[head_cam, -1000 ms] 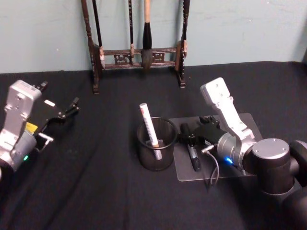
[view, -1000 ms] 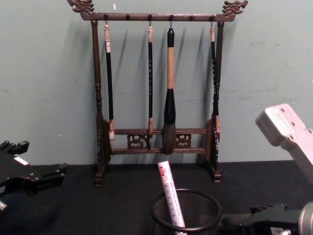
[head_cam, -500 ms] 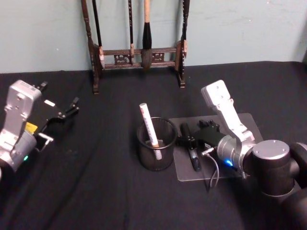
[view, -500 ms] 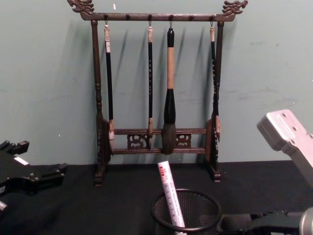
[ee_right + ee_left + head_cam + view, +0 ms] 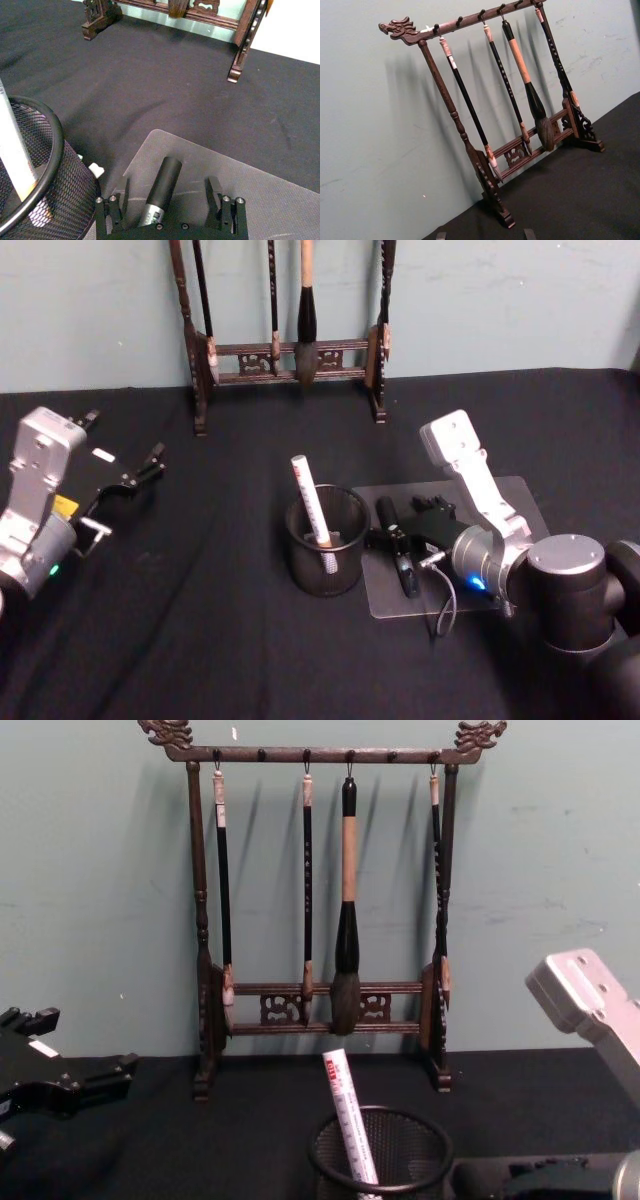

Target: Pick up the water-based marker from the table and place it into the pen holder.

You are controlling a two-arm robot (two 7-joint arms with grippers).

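Lying on the clear mat (image 5: 385, 600) just beside the pen holder (image 5: 335, 575), the marker (image 5: 408, 578) sits under the right gripper (image 5: 398, 535) in the head view; the left gripper (image 5: 130, 490) hangs far left. In the right wrist view its fingers (image 5: 215, 192) are spread either side of the marker, not touching it. In the left wrist view the left fingertips (image 5: 527, 233) stand apart.

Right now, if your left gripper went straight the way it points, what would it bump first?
Probably the dark wooden brush rack, near its left foot. The open left gripper points at it across the black tablecloth, and I see nothing in between, though depth is hard to judge.
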